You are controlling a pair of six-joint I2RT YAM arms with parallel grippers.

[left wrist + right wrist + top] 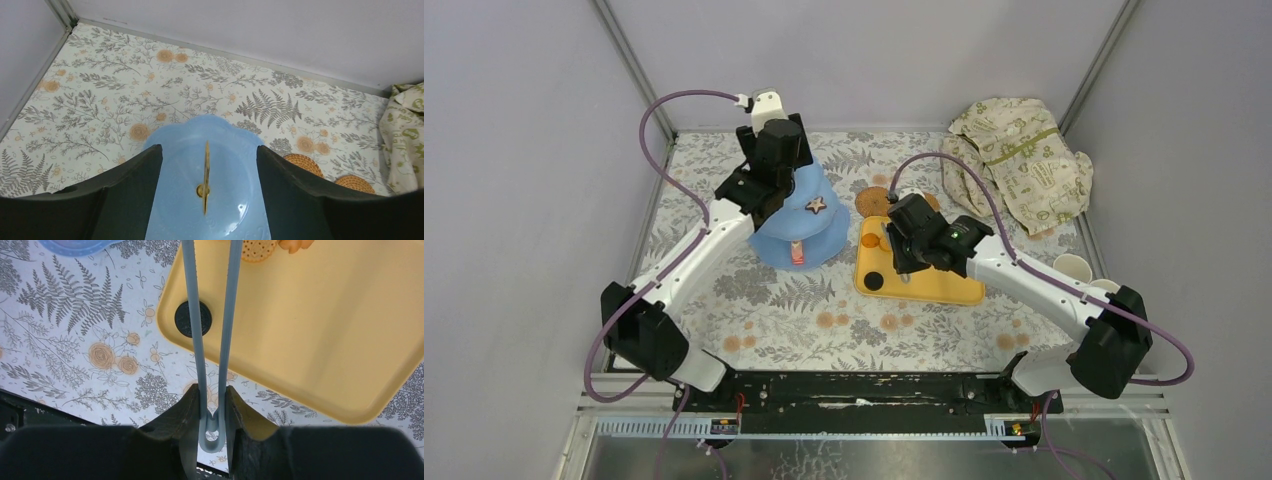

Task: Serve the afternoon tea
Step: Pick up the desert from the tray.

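Checking feeds, I saw left tool (207, 150) spread above the stand (175, 180), right tool (212, 396) pinching tongs (190, 300) over yellow tray (320, 350).

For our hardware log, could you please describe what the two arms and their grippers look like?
Both the left arm and right arm have white links with bulky black joint housings. A purple cable loops along each. A small green light glows on the right wrist. The fingers are matte black, broad and tapering.
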